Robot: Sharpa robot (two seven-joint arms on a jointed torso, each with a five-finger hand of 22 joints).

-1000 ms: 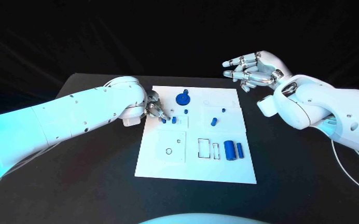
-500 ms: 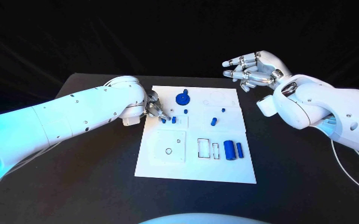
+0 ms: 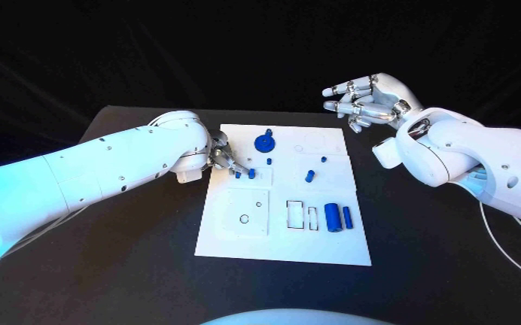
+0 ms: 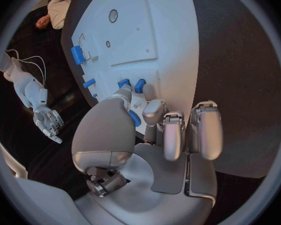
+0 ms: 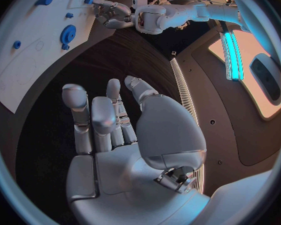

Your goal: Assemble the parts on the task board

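The white task board (image 3: 248, 231) lies in the middle of the table. On it are a blue gear (image 3: 265, 143), two short blue pegs (image 3: 252, 174) side by side, a blue piece (image 3: 311, 175) and a blue cylinder (image 3: 334, 218). My left hand (image 3: 223, 155) is low over the board's left edge, just behind the two pegs (image 4: 139, 85). In the left wrist view its thumb and a finger hold nothing. My right hand (image 3: 369, 103) is raised beyond the board's far right corner, fingers apart and empty (image 5: 109, 120).
The black table (image 3: 130, 265) surrounds the board. Outlined recesses (image 3: 295, 215) sit in the board's near half beside a slim blue bar (image 3: 348, 216). A small peg (image 3: 269, 161) stands below the gear. The right wrist view shows the gear (image 5: 67, 35) and my left hand (image 5: 112, 12).
My left hand has shifted very slightly at the board's left edge. The parts on the board and my right hand have not moved.
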